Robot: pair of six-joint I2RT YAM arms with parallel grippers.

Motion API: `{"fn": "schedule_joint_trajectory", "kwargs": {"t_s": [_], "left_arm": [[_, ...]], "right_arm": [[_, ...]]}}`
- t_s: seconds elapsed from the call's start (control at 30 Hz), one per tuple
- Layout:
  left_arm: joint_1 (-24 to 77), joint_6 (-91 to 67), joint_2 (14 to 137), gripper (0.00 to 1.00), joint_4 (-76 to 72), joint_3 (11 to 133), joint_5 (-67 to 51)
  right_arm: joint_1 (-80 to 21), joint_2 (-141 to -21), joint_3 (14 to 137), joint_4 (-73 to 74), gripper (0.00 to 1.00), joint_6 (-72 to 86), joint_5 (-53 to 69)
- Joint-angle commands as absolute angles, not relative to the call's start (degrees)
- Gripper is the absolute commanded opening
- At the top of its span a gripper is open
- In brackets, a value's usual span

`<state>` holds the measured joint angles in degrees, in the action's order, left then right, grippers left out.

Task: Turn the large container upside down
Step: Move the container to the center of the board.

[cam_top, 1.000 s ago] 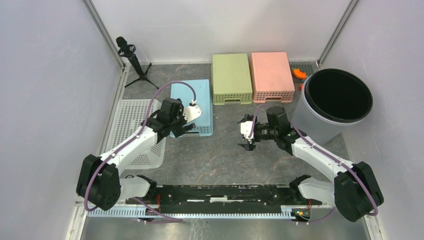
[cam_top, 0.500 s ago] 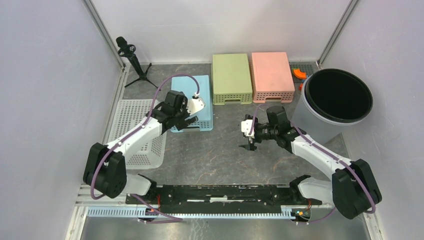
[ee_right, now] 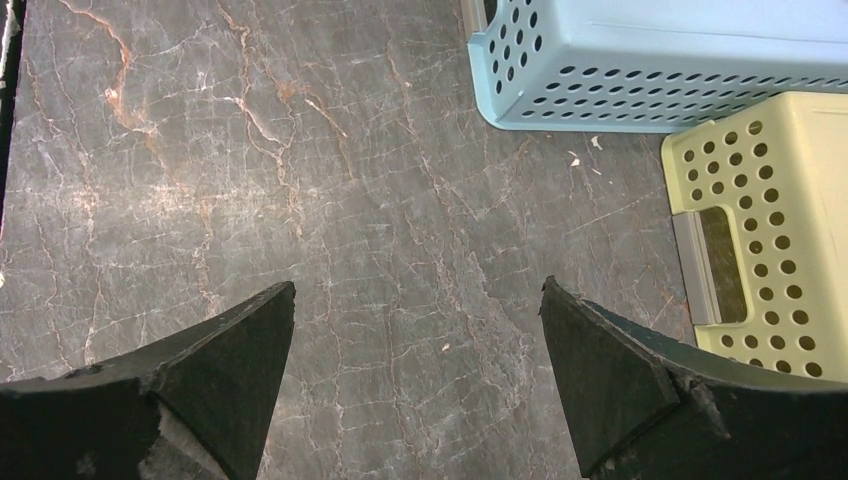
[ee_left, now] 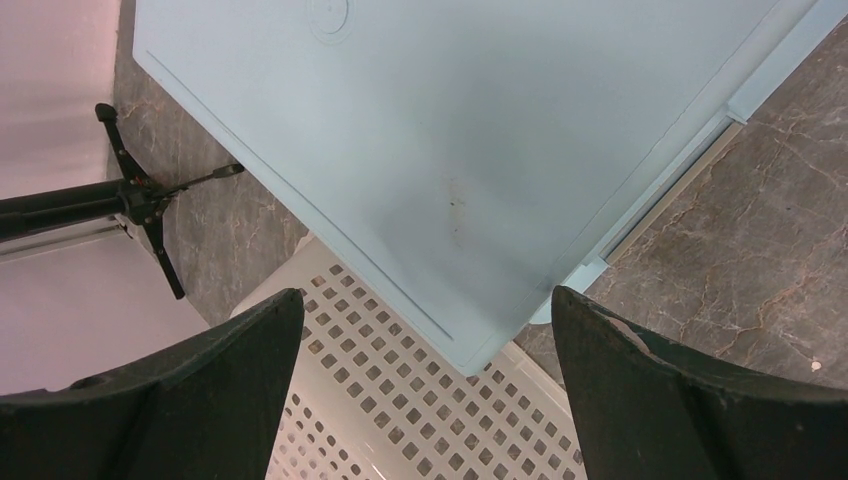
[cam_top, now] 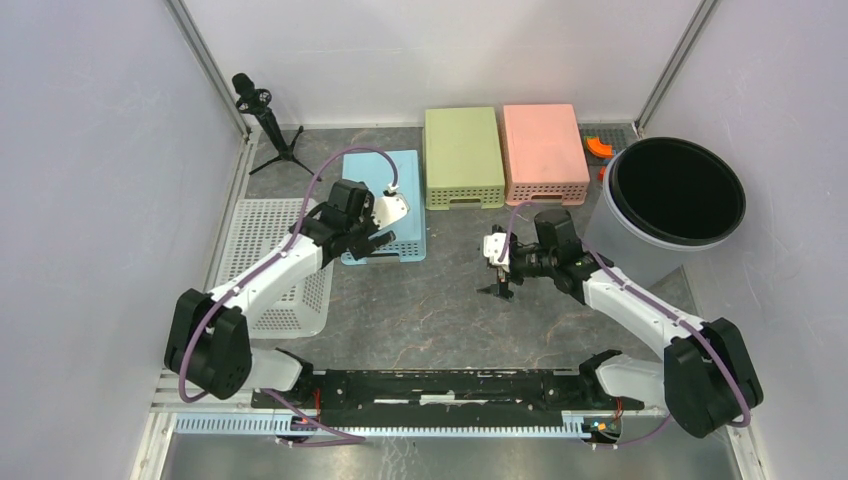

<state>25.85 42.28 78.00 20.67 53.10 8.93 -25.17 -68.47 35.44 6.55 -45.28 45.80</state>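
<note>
Large container [cam_top: 262, 240] upright, R side | blue basket [cam_top: 398, 178] under L jaws | both jaws released

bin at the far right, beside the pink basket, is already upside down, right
Not quite. The bin stands upright, its mouth open to the ceiling with the black inside showing, so it is not upside down. The rest holds: it is at the far right, beside the pink basket. The top external view shows this.
</note>
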Motion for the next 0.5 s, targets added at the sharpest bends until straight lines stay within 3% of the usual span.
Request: {"fn": "schedule_joint_trajectory", "kwargs": {"t_s": [0.0, 0.47], "left_arm": [[26.01, 41.18, 75.6, 1.0, 21.32, 55.7, 9.17], [26.08, 41.06, 73.49, 1.0, 22.28, 55.15, 8.68]], "right_arm": [[-24.94, -66.78, 36.66, 3.5, 0.98, -42.93, 45.88], [-24.18, -64.33, 36.41, 2.64, 0.98, -37.79, 50.33]]}}
